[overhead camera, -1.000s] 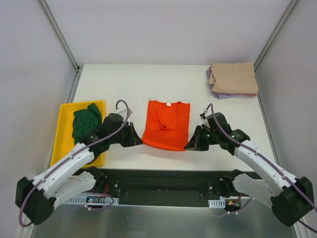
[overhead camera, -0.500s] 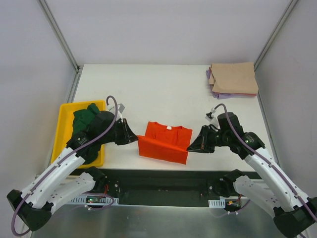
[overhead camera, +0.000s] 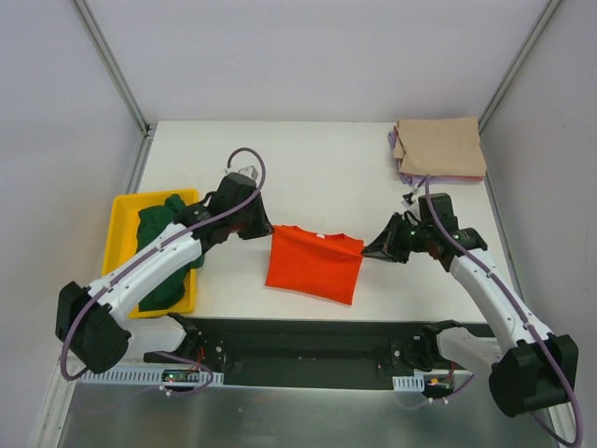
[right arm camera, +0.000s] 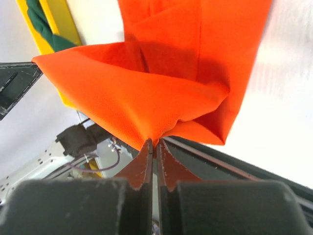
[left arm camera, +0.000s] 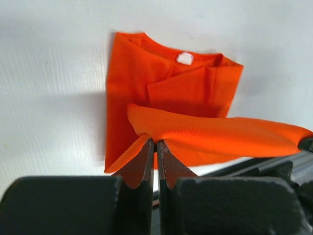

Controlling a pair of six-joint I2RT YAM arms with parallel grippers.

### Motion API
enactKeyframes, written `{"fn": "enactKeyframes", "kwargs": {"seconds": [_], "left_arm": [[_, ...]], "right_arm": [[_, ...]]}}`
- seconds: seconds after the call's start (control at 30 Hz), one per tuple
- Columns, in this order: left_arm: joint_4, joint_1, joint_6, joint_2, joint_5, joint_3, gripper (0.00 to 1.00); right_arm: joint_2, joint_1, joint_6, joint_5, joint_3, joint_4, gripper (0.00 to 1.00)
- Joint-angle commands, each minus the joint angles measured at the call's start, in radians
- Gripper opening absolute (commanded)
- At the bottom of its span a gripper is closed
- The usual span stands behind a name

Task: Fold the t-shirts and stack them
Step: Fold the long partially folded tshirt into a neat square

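Observation:
The orange-red t-shirt (overhead camera: 313, 264) lies at the table's near middle, its near hem folded up and over toward the collar. My left gripper (overhead camera: 264, 228) is shut on its left hem corner (left arm camera: 146, 132). My right gripper (overhead camera: 370, 250) is shut on its right hem corner (right arm camera: 151, 139). Both hold the raised edge stretched between them above the lower layer. The dark green t-shirt (overhead camera: 163, 245) sits bunched in the yellow tray (overhead camera: 122, 213). The tan t-shirt (overhead camera: 440, 147) lies folded at the far right on top of the pale purple one (overhead camera: 410, 177), which shows only at its edges.
The yellow tray stands at the table's left edge, beside my left arm. Grey walls with metal posts close in the table on three sides. A black rail (overhead camera: 308, 341) runs along the near edge between the arm bases.
Both grippers have carried the shirt's near hem up and away toward the collar. The shirt went from flat and long to folded about in half.

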Motion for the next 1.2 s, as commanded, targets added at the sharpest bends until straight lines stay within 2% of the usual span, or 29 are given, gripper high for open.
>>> {"fn": "enactKeyframes", "kwargs": {"seconds": [0.0, 0.3, 0.5, 0.6, 0.63, 0.67, 0.73, 0.77, 0.8, 0.83, 0.87, 0.9, 0.93, 1.03, 1.17], "left_arm": [[0.045, 0.041, 0.046, 0.123, -0.098, 0.06, 0.0], [0.087, 0.084, 0.072, 0.383, -0.013, 0.165, 0.0], [0.09, 0.107, 0.071, 0.51, 0.022, 0.214, 0.0], [0.089, 0.117, 0.067, 0.564, 0.03, 0.249, 0.0], [0.089, 0.117, 0.067, 0.579, 0.033, 0.258, 0.05], [0.089, 0.118, 0.071, 0.59, 0.039, 0.264, 0.16], [0.089, 0.118, 0.069, 0.593, 0.065, 0.277, 0.35], [0.089, 0.118, 0.069, 0.587, 0.077, 0.28, 0.46], [0.089, 0.118, 0.067, 0.573, 0.08, 0.28, 0.71], [0.087, 0.118, 0.063, 0.556, 0.082, 0.275, 0.92], [0.089, 0.117, 0.058, 0.532, 0.082, 0.263, 0.99], [0.089, 0.117, 0.054, 0.509, 0.083, 0.254, 0.99], [0.092, 0.115, 0.048, 0.48, 0.088, 0.237, 0.99], [0.127, 0.101, 0.041, 0.406, 0.135, 0.188, 0.99], [0.211, 0.081, 0.026, 0.383, 0.278, 0.152, 0.99]], "right_arm": [[0.064, -0.023, -0.02, 0.11, 0.024, 0.101, 0.01], [0.194, -0.026, -0.018, 0.236, 0.004, 0.202, 0.01], [0.334, -0.026, 0.017, 0.291, -0.016, 0.345, 0.01], [0.401, -0.028, 0.007, 0.31, 0.003, 0.366, 0.04], [0.426, -0.028, -0.004, 0.307, 0.015, 0.368, 0.09], [0.444, -0.029, -0.01, 0.305, 0.03, 0.365, 0.19], [0.471, -0.031, -0.032, 0.283, 0.058, 0.358, 0.34], [0.478, -0.031, -0.05, 0.275, 0.078, 0.325, 0.48], [0.477, -0.031, -0.061, 0.27, 0.098, 0.297, 0.68], [0.468, -0.031, -0.067, 0.269, 0.109, 0.282, 0.78], [0.443, -0.028, -0.07, 0.27, 0.109, 0.276, 0.88], [0.42, -0.023, -0.076, 0.272, 0.103, 0.27, 0.99], [0.393, -0.02, -0.085, 0.276, 0.099, 0.248, 0.96], [0.305, -0.002, -0.107, 0.279, 0.075, 0.2, 0.96], [0.231, 0.04, -0.084, 0.146, 0.006, 0.275, 0.96]]}}
